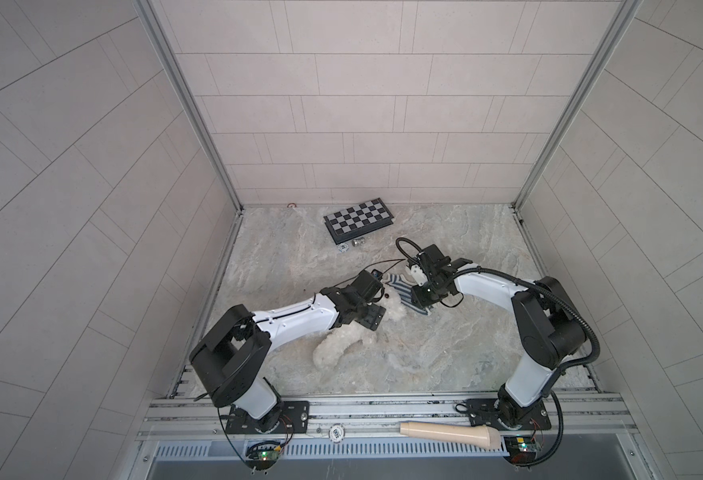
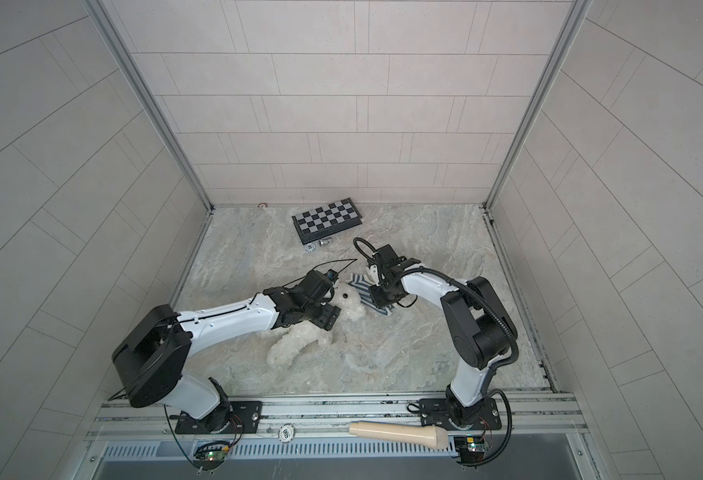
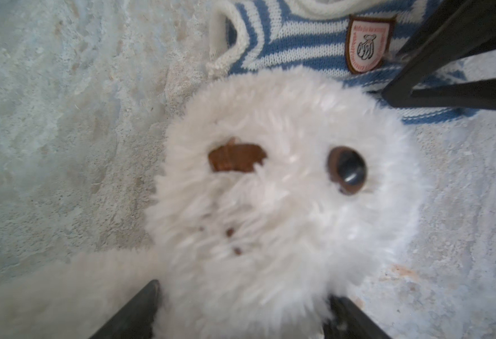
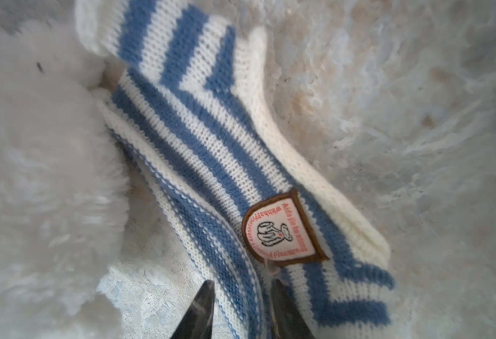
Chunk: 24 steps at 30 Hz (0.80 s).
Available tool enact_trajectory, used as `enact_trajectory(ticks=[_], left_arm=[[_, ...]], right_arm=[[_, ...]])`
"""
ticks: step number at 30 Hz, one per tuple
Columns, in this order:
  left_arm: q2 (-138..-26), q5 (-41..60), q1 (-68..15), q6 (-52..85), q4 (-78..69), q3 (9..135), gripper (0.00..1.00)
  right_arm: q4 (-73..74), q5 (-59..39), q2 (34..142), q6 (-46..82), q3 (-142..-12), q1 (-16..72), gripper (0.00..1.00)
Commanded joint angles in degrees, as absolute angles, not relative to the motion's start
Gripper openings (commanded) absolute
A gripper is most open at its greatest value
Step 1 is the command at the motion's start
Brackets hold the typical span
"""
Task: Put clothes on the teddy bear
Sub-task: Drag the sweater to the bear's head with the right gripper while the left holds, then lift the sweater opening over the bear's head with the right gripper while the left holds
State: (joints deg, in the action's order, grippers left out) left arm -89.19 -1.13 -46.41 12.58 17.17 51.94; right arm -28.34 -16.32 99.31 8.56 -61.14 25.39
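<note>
The teddy bear (image 1: 337, 347) (image 2: 295, 345) is fluffy and white and lies on the marble table, its head (image 3: 284, 182) toward the back. My left gripper (image 3: 243, 290) (image 1: 383, 308) stands open. Its fingertips (image 3: 150, 293) sit on either side of the bear's chin and brush the fur. A blue-and-white striped shirt (image 1: 403, 293) (image 4: 199, 141) with a brown-edged badge (image 4: 282, 232) lies flat just behind the head. My right gripper (image 4: 242, 282) (image 1: 418, 297) is partly open around a raised fold of the shirt's hem beside the badge.
A folded chessboard (image 1: 358, 220) lies near the back wall, with two small metal pieces (image 1: 349, 246) in front of it. A beige cylinder (image 1: 449, 434) rests on the front rail. Tiled walls close in three sides of the table (image 1: 445, 332).
</note>
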Motion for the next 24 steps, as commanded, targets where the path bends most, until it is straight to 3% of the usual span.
enact_trajectory(ticks=[1, 6, 11, 14, 18, 24], left_arm=[[-89.38, -0.27, -46.42, 13.09, 18.11, 51.64, 0.81], [-89.96, -1.19, -46.47, 13.57, 18.53, 50.95, 0.76], [-91.57, -0.94, -46.49, 13.89, 18.68, 51.23, 0.85], [-91.90, 0.08, -46.58, 14.15, 17.87, 51.04, 0.85], [-91.84, 0.26, -46.67, 14.39, 16.92, 50.48, 0.72], [-88.24, 0.01, -46.60, 14.59, 13.61, 47.72, 0.42]], right_arm=[[-29.35, -17.05, 98.06, 7.43, -60.52, 25.58, 0.32], [-30.07, -14.71, 100.03, 7.12, -61.47, 25.48, 0.28], [-30.16, -13.59, 100.54, 7.15, -62.14, 25.48, 0.24], [-30.09, -13.10, 100.92, 7.14, -62.08, 25.49, 0.20], [-29.46, -12.85, 100.71, 7.54, -61.72, 25.39, 0.12], [-27.37, -13.27, 97.23, 7.74, -60.16, 25.36, 0.00]])
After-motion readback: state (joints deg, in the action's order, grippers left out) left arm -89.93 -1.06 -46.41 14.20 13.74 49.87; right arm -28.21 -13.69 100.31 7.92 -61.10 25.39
